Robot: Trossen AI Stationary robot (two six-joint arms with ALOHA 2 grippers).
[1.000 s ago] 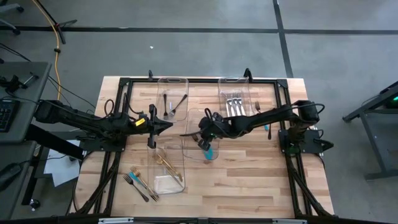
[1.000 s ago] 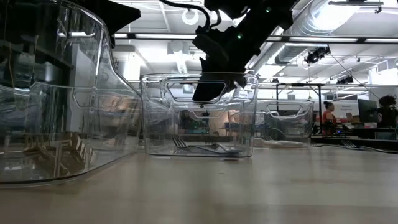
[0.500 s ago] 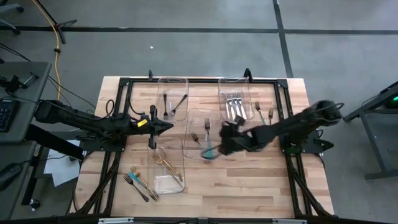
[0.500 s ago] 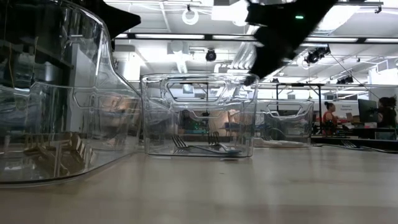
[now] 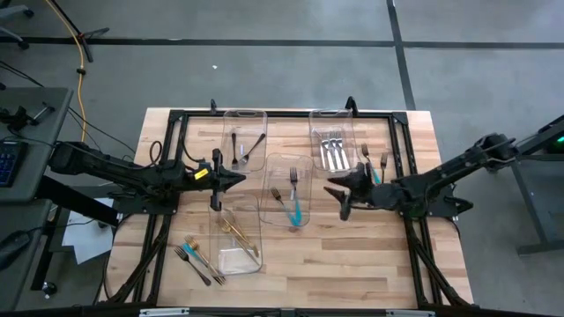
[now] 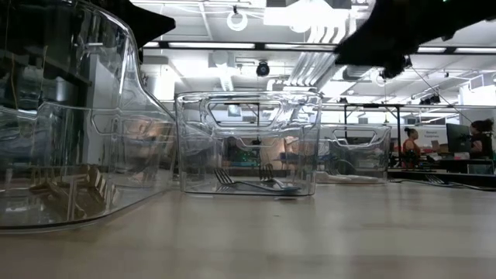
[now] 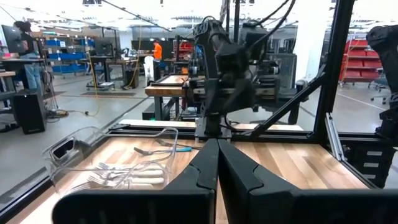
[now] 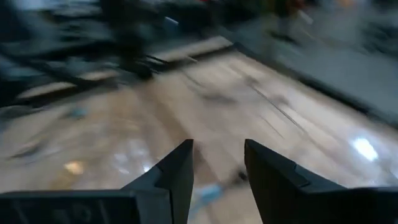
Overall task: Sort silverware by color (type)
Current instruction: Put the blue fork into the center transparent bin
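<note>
My right gripper, fingers parted and empty, sits just beside the loose forks right of the silver bin; left gripper clenched.

Pale, smooth wooden tabletop; clear glossy plastic bins; shiny silver metal forks; gold forks glossy

Right claw withdrew rightward (fork now binned).
</note>
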